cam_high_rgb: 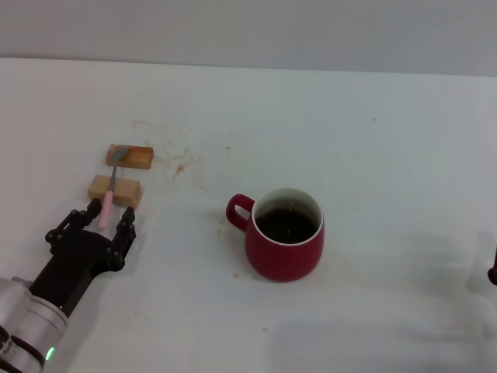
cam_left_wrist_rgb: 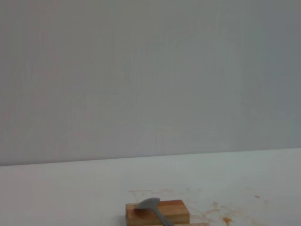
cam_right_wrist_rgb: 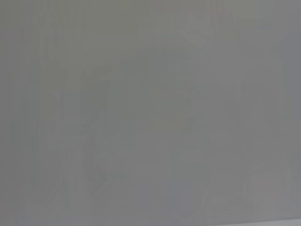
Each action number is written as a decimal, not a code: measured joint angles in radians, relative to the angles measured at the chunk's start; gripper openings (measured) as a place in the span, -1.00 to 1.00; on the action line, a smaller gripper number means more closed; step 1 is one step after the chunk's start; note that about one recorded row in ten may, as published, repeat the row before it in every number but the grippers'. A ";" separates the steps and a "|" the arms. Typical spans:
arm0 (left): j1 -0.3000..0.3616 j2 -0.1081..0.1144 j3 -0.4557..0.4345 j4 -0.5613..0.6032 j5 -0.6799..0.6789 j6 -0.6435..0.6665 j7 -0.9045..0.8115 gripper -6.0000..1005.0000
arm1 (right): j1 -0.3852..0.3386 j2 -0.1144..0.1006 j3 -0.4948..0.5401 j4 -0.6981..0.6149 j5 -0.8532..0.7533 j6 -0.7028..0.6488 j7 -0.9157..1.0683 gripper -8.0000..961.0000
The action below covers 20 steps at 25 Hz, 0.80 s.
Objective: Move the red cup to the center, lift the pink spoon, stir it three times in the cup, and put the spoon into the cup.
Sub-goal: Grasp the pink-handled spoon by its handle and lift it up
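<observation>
Head view: left gripper, jaws spread, apparently straddles the pink spoon handle, propped across two wooden blocks for clearance, left of the red cup; right gripper's jaws can't be told.

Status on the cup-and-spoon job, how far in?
Done: red cup sits mid-table, coffee inside. In hand: left gripper, jaws open, is at the handle end of the pink spoon, which lies across two wooden blocks, not yet lifted. Right gripper sits parked at the table's right edge. Left: lift, three stirs, spoon into cup.
</observation>
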 joint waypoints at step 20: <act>-0.014 0.000 -0.004 0.004 -0.069 -0.026 0.024 -0.18 | 0.001 0.000 -0.002 0.000 -0.002 -0.004 0.000 -0.99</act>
